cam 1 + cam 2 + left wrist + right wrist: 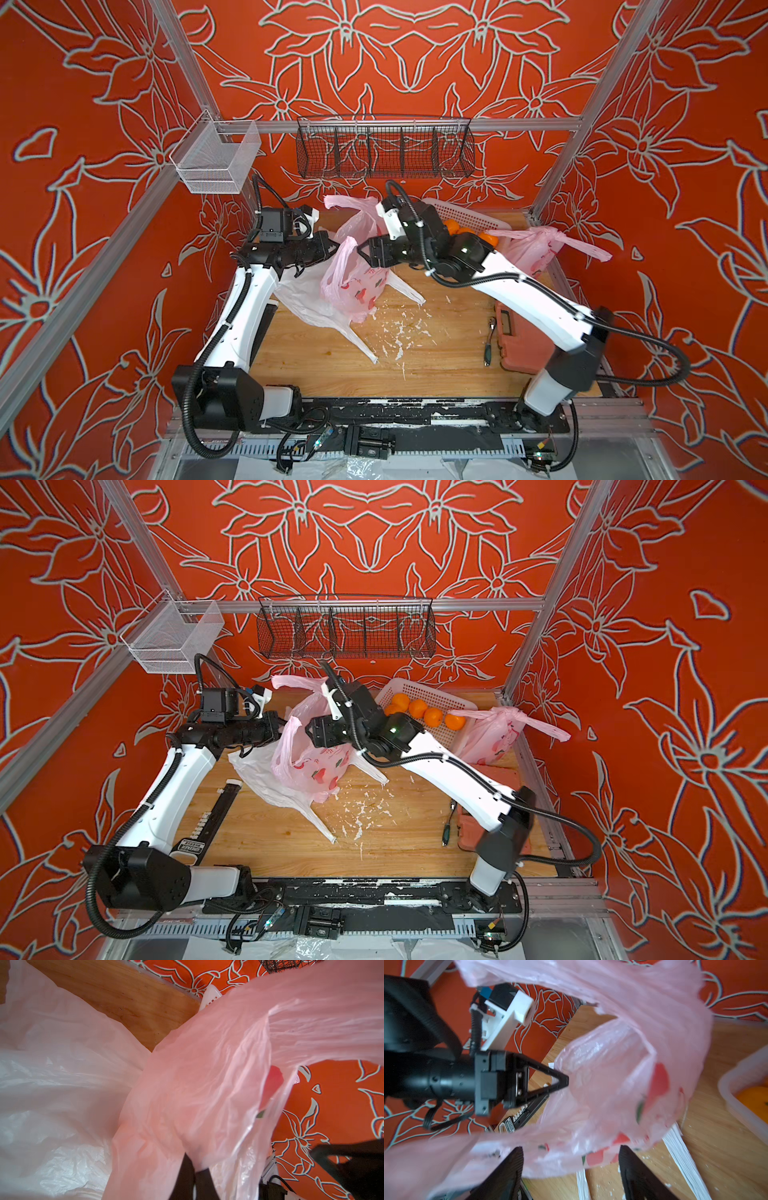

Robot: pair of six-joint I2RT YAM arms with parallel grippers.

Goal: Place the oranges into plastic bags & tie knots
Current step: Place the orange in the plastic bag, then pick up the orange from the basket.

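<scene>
Left claw [566, 1081]: I am clamping it fully closed on the rim of the open pink bag [357, 286], lifting that edge off the tabletop [415, 365].

Right claw [571, 1147]: I am holding its jaws spread wide at the opposite side of the bag's mouth. Pink film is draping loosely across the gap, and the jaws are not pinching it. The two claws are facing each other across the mouth, toward the back middle of the tabletop.

The bag's body is sagging onto the white bag [299, 301], which is lying flat beneath it with one handle trailing toward the front edge. I cannot tell whether any fruit is sitting inside the open bag.

Five oranges [417, 708] are showing in the white perforated basket [432, 690] at the back right, partly behind my right arm. Just beside the basket, the tied pink bag [528, 251] is resting on the tabletop. Its knot [555, 237] is sitting on top, with a strap end sticking out to the right.
</scene>
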